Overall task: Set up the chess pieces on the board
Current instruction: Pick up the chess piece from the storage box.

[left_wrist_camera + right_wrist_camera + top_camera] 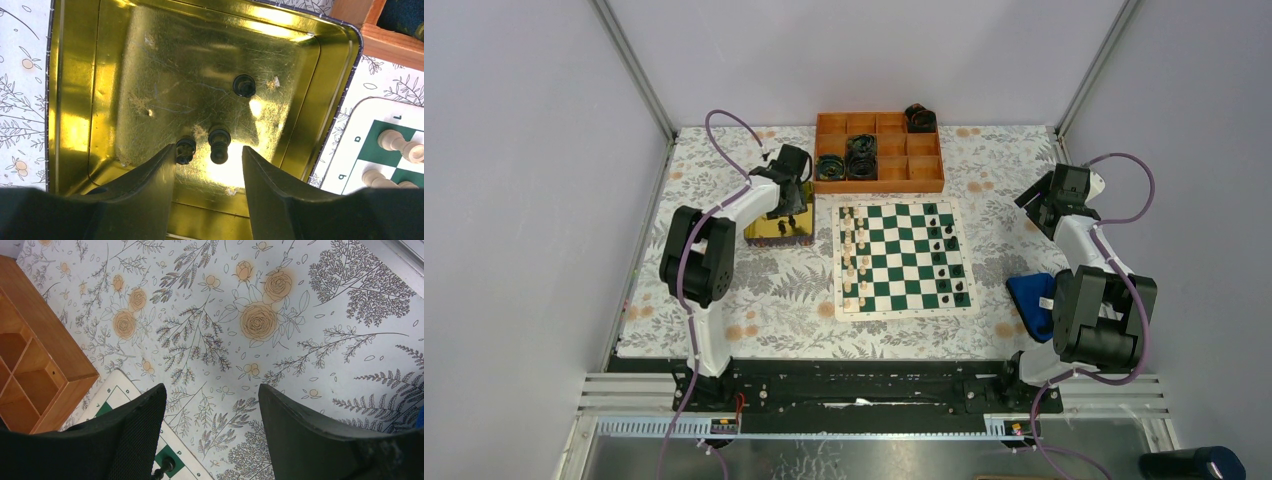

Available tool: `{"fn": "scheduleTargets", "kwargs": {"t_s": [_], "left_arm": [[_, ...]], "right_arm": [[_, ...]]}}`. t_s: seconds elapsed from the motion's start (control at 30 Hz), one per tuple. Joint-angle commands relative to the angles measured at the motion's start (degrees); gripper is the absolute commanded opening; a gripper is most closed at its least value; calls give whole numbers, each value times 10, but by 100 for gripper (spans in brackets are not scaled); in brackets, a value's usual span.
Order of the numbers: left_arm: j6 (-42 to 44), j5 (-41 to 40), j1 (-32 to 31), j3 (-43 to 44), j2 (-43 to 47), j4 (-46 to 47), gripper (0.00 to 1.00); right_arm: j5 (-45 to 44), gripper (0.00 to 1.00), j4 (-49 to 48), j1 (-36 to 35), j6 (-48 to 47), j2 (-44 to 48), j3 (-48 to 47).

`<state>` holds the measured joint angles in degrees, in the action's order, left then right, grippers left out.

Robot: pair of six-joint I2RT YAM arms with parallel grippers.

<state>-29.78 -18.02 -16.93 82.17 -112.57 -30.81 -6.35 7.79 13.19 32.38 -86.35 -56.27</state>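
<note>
The green and white board [904,312] lies mid-table, with cream-white chess pieces [856,255] along its left columns and black ones [949,262] along its right. My left gripper [786,205] hangs open inside the shiny yellow tin [75,135]. Four black pieces stand on the tin's floor. One [219,143] is just beyond the gap between my fingertips, another [185,150] is against the left fingertip, a third [244,85] is farther off, and the fourth is partly hidden behind the left finger. Nothing is held in the left gripper [209,150]. My right gripper [212,390] stands open and empty over the floral cloth, right of the board's corner [117,390], where a black piece [165,466] stands.
An orange compartment tray [879,182] sits behind the board, with dark cable rolls [861,155] in it. Its corner [30,370] shows in the right wrist view. A blue cloth [1031,295] lies near the right arm. Cream-white pieces [395,140] stand on the board's edge beside the tin.
</note>
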Motion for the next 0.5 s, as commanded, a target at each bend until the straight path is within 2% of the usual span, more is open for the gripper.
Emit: {"fn": "scheduleTargets", "kwargs": {"t_s": [0.0, 0.47], "left_arm": [[10, 1, 4, 14, -9, 10, 57], [11, 2, 4, 12, -10, 9, 51]], "right_arm": [[2, 75, -23, 3, -7, 6, -2], [1, 75, -23, 3, -6, 7, 0]]}}
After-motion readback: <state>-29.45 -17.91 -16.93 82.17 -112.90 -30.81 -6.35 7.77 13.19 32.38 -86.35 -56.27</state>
